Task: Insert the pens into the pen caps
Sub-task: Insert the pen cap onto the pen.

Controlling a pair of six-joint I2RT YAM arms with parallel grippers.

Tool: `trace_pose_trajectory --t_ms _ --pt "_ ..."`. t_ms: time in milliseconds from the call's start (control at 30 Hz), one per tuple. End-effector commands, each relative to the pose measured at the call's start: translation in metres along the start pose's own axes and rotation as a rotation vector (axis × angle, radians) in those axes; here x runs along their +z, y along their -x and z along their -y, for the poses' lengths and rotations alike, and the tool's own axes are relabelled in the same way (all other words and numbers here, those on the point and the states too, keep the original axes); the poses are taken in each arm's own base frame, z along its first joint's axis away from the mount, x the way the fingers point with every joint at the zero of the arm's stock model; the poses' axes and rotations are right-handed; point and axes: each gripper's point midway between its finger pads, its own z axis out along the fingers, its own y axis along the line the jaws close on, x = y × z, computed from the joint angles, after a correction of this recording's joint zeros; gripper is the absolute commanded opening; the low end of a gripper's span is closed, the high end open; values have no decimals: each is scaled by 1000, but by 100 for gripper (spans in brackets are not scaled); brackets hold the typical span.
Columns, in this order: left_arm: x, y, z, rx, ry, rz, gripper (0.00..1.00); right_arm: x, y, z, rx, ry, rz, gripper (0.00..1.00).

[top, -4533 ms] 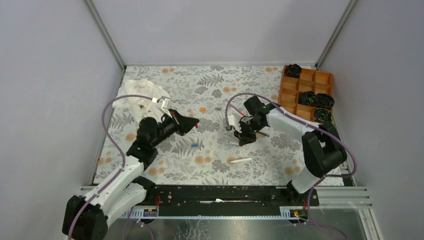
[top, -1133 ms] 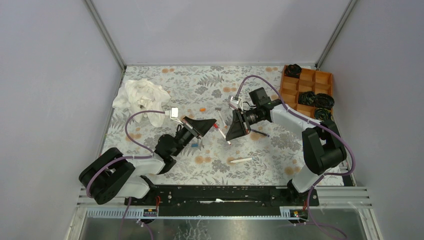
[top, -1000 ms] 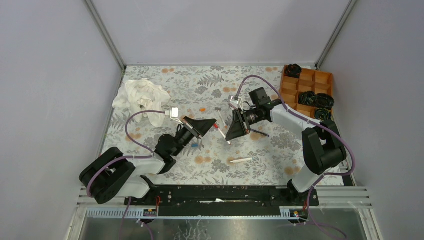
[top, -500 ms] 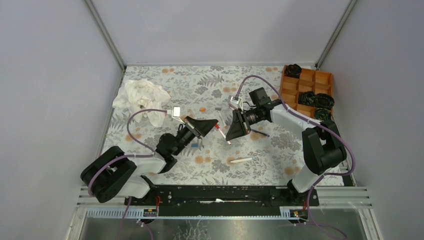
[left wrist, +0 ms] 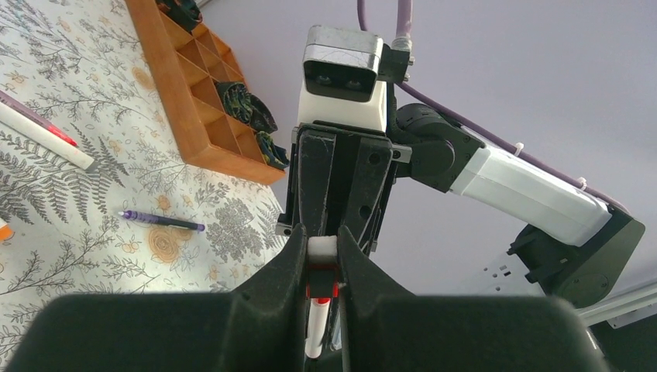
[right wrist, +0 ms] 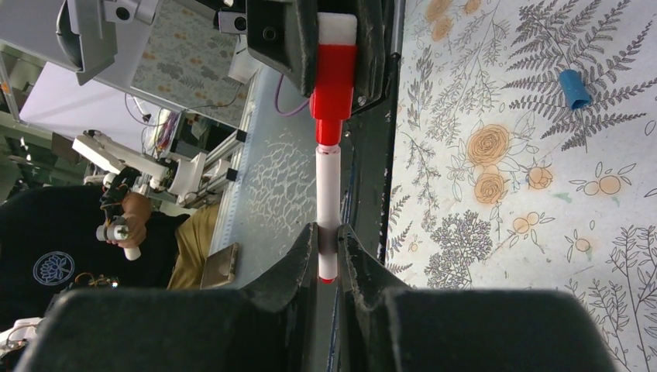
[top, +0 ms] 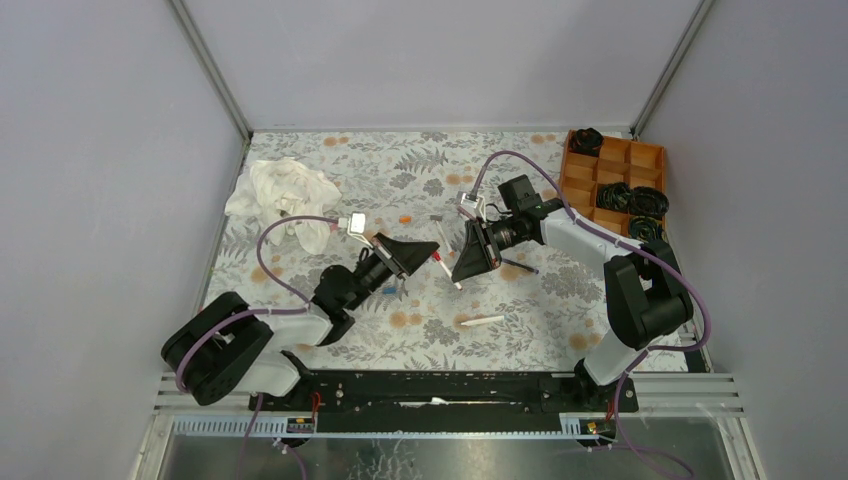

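Left arm, right arm: white shells, black joints. Left hand, right hand: black wedges. Purple cable behind each. White-grey camera box above right hand.

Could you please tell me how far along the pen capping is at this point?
Done: no finished capped pen is visible. In hand: the left gripper holds a stubby red plastic cap, the right gripper a thin white-barrelled pen, tip at the cap's mouth; seating unclear. Remaining: a loose white pen, a dark purple pen, a small blue cap and an orange cap.
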Motion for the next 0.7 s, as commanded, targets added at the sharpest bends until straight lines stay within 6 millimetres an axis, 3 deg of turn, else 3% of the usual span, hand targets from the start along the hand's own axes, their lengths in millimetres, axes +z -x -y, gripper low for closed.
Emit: trace_pose_trajectory --t_ms 0,167,667 --pt "5 -9 11 17 -29 -66 11 -3 6 -10 -45 6 11 0" --pt "4 -8 8 9 4 -68 38 -4 5 -10 -60 2 8 0" --pt "-1 -10 11 76 51 -121 65 -6 6 -20 -136 20 2 0"
